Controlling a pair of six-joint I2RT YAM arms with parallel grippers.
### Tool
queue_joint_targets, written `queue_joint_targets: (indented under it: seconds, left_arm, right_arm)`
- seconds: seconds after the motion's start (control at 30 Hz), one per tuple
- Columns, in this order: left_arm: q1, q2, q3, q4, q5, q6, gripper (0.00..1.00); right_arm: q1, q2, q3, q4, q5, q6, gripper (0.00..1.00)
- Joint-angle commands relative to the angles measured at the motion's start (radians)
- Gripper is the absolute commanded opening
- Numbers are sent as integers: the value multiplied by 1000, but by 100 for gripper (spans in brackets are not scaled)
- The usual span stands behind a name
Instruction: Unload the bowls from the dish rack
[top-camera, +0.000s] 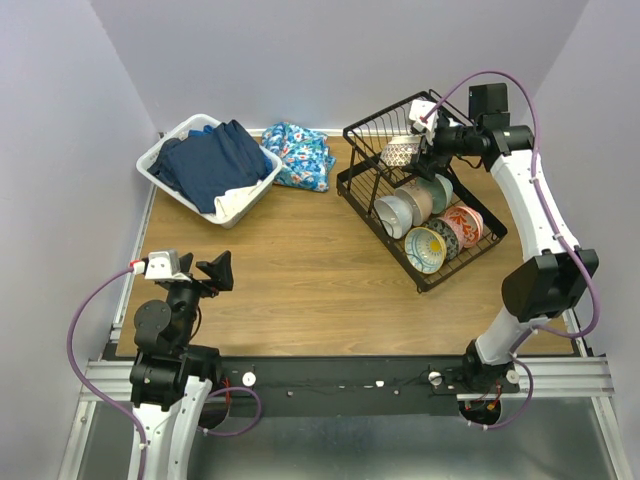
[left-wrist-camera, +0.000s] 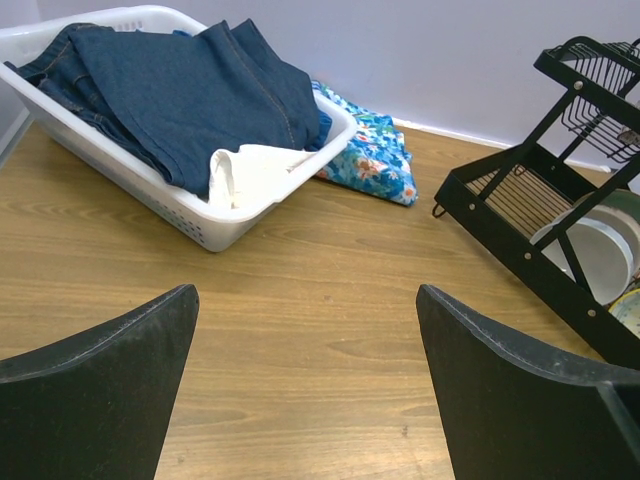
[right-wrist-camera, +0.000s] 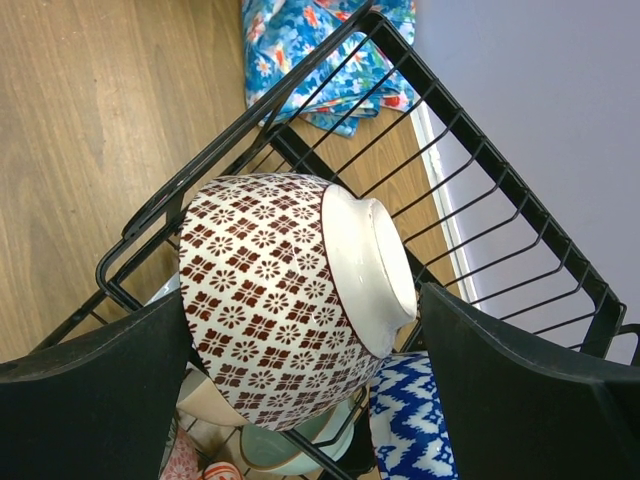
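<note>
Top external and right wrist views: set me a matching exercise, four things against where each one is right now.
Things
1. brown-patterned bowl
2. yellow bowl
3. jeans
4. floral cloth

Places
A. in the white basket
B. on the table, between the basket and the dish rack
C. between the fingers of the right gripper, over the rack's upper tier
D. near end of the row in the rack's lower tier

Pairs: 1-C, 2-D, 3-A, 4-B
</note>
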Motion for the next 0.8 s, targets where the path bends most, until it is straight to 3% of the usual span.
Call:
queue_joint_targets:
  seconds: [0.0, 0.5, 0.7, 0.77]
  left_arm:
    - [-1, 5, -10, 27, 26, 14, 99]
    - [-1, 8, -10, 28, 26, 14, 99]
    - [-2, 8, -10, 28, 26, 14, 99]
    - [-2, 8, -7, 27, 26, 14, 99]
  right_arm:
    - [30, 35, 31, -77, -51, 0, 97]
    - [37, 48, 70, -106, -53, 6, 80]
    - [35, 35, 91, -75, -56, 21, 52]
    - [35, 32, 96, -63, -56, 28, 31]
